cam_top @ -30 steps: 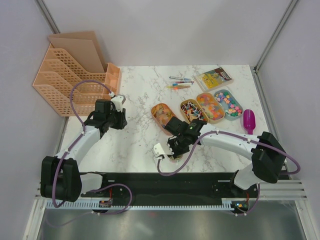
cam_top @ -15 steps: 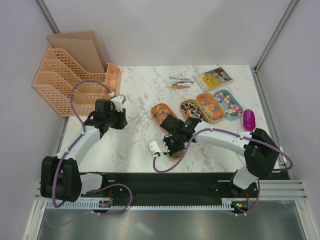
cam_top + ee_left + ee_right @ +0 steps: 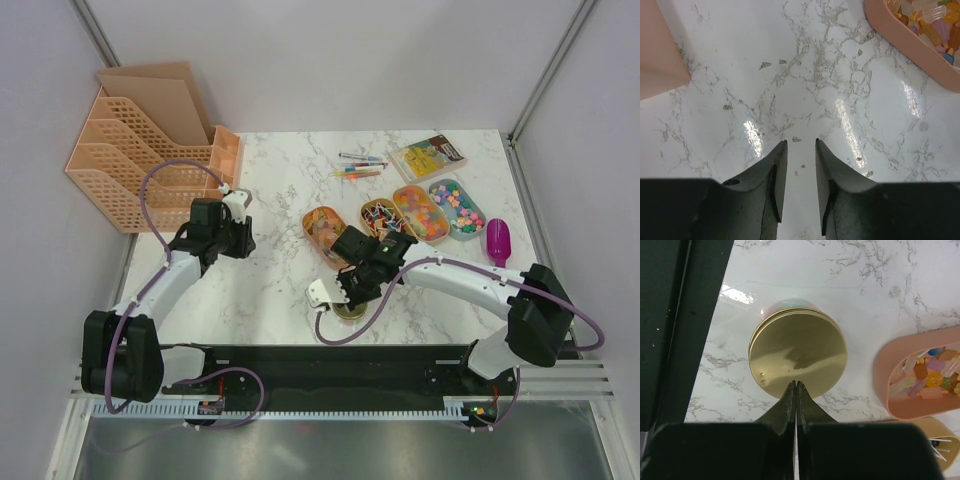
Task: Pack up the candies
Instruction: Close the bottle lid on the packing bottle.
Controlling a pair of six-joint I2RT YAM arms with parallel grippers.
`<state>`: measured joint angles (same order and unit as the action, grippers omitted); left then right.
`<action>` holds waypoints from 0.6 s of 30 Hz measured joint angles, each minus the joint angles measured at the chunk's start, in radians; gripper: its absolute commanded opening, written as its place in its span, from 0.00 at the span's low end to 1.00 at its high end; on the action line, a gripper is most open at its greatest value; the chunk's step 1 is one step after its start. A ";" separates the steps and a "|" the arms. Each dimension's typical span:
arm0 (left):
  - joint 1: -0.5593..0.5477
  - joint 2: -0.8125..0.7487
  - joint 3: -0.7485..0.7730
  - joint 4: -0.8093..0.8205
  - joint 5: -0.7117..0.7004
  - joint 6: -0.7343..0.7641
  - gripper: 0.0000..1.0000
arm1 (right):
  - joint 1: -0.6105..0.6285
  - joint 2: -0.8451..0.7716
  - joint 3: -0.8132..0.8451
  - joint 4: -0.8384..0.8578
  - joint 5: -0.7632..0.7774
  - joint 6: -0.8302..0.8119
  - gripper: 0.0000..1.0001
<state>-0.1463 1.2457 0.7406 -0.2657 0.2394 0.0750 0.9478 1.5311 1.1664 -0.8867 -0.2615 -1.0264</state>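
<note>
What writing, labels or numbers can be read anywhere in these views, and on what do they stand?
None can be read.
The yellow-and-brown flat packet in the top view seems to carry print, but it is too small to make out.
The round gold metal lid in the right wrist view shows no marking.

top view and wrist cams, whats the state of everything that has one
left gripper: slightly open, holding nothing
right gripper: shut, holding nothing, tips at the gold lid's near edge
gold lid: flat on a pale container, closed
candies: loose in four trays, not packed
trays: uncovered, filled
purple scoop: lying on the table, not held
</note>
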 measured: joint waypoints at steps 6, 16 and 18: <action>0.000 0.005 0.000 0.008 0.000 0.000 0.36 | 0.000 0.017 -0.056 0.032 0.001 -0.007 0.00; 0.000 0.005 -0.002 0.009 0.002 0.000 0.36 | -0.006 0.025 -0.021 0.014 0.017 0.010 0.00; 0.000 0.005 -0.002 0.011 0.003 0.000 0.36 | -0.009 0.023 0.011 -0.014 0.021 0.010 0.00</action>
<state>-0.1463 1.2503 0.7391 -0.2550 0.2424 0.0750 0.9390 1.5539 1.1774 -0.9012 -0.2405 -1.0164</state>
